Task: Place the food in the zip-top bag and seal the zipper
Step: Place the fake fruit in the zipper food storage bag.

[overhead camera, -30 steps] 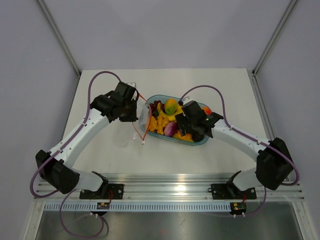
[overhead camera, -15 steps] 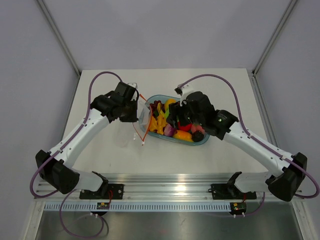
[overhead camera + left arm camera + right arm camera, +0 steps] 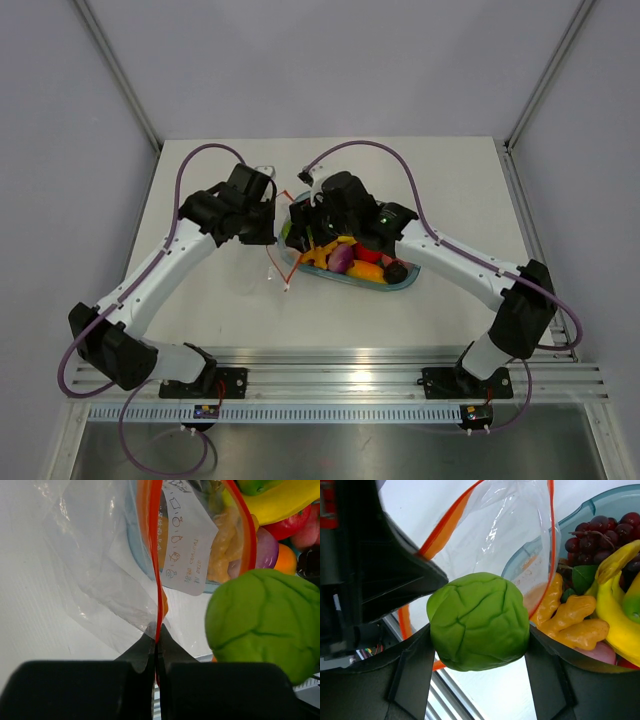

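As the bag (image 3: 506, 532) gapes, cabbage (image 3: 479, 621) sits between right jaws.

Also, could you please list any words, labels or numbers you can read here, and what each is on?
White label on the zip-top bag: dark icons and two lines of print, turned sideways and too blurred to read.
No other text visible.

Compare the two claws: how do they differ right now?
The left gripper is pinched shut on the orange zipper of the zip-top bag; the right gripper, jaws wide, grips a green toy vegetable. The left holds thin, floppy plastic; the right a bulky piece. Both meet at the bag's open mouth.
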Controlling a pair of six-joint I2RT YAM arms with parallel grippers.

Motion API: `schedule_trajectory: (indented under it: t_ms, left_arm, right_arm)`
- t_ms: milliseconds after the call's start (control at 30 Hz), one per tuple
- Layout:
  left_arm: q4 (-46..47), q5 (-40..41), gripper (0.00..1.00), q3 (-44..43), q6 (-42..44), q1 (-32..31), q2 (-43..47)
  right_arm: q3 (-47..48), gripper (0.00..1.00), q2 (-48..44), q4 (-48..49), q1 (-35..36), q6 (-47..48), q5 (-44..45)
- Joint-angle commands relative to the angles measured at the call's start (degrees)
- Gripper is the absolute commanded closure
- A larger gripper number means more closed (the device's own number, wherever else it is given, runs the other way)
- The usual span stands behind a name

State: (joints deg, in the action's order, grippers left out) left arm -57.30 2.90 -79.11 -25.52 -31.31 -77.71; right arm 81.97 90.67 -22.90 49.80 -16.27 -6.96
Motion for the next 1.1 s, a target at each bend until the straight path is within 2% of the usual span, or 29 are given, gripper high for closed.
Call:
schedule_trajectory:
  t_ms: [0,233,333,367,467,567,767,900,1067]
  left_arm:
    - [1.14,-2.45,1.0,-0.17,1.26,-0.24,2.83]
    - [2.54,-7.72,1.0,0.18,1.52,-0.24,3.88]
    - [2.81,-8.69,1.0,-0.08,1.44,-0.24,3.97]
    - [2.72,-8.87,1.0,-0.08,1.52,-0.24,4.15]
    - [2.81,-8.61,1.0,-0.08,1.79,-0.24,4.41]
    - [2.28,-7.29,1.0,0.1,1.79,-0.24,4.24]
    - [2.37,-5.18,1.0,0.1,1.44,-0.24,4.15]
    - [2.98,-5.88,1.0,0.71,1.44,-0.15,4.15]
    - [3.6,-5.62,1.0,0.63,1.17,-0.15,3.45]
  right_arm:
    - [3.8,0.41,1.78,2.86,0.47,-0.87,-2.0]
    - [6.18,0.34,4.6,2.51,0.47,-1.66,-2.01]
    - [7.14,0.26,5.39,1.98,0.47,-1.92,-1.39]
    - [7.58,0.18,5.74,1.63,0.47,-1.83,-1.3]
    - [8.11,0.08,6.01,0.75,0.47,-1.83,-0.69]
    - [7.85,0.04,4.87,0.14,0.56,-1.75,0.19]
    - [5.22,0.06,-0.04,-1.28,0.47,-0.87,6.07]
    - [-1.19,0.11,-7.78,-0.48,0.12,-0.78,19.75]
    - [-8.4,0.12,-16.39,-6.0,-3.91,-2.62,27.87]
